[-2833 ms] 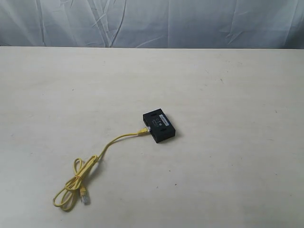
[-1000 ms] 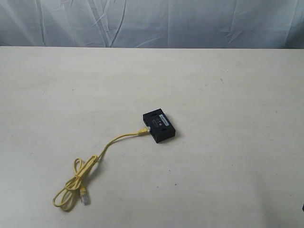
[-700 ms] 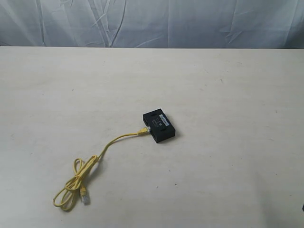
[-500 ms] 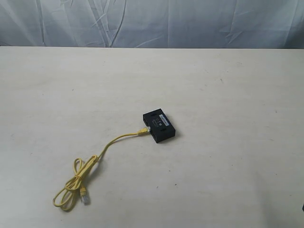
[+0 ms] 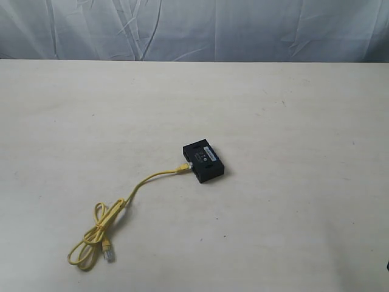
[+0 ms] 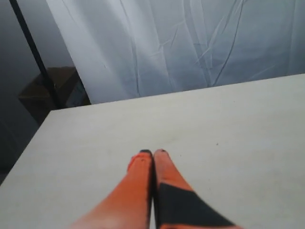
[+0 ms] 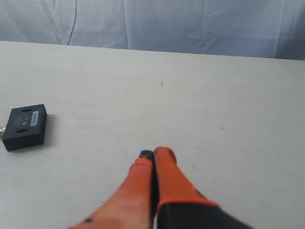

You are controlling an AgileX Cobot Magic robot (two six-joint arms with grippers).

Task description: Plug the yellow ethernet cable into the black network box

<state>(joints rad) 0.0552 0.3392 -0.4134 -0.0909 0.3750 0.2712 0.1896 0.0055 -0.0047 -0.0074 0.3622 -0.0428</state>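
Observation:
The black network box (image 5: 204, 162) lies flat near the middle of the table, also seen as the black network box (image 7: 25, 126) in the right wrist view. The yellow ethernet cable (image 5: 146, 180) runs from the box's left side, its plug (image 5: 185, 166) touching a port, down to loose loops with the free plug (image 5: 108, 252) at the front left. My left gripper (image 6: 153, 152) is shut with nothing in it, over bare table. My right gripper (image 7: 153, 153) is shut and empty too, well apart from the box. Neither gripper shows in the exterior view.
A pale table (image 5: 292, 121) carries everything, backed by a wrinkled grey-white curtain (image 5: 194, 27). In the left wrist view the table edge (image 6: 33, 143) drops off beside a dark pole (image 6: 35, 57) and a brown box (image 6: 47, 90).

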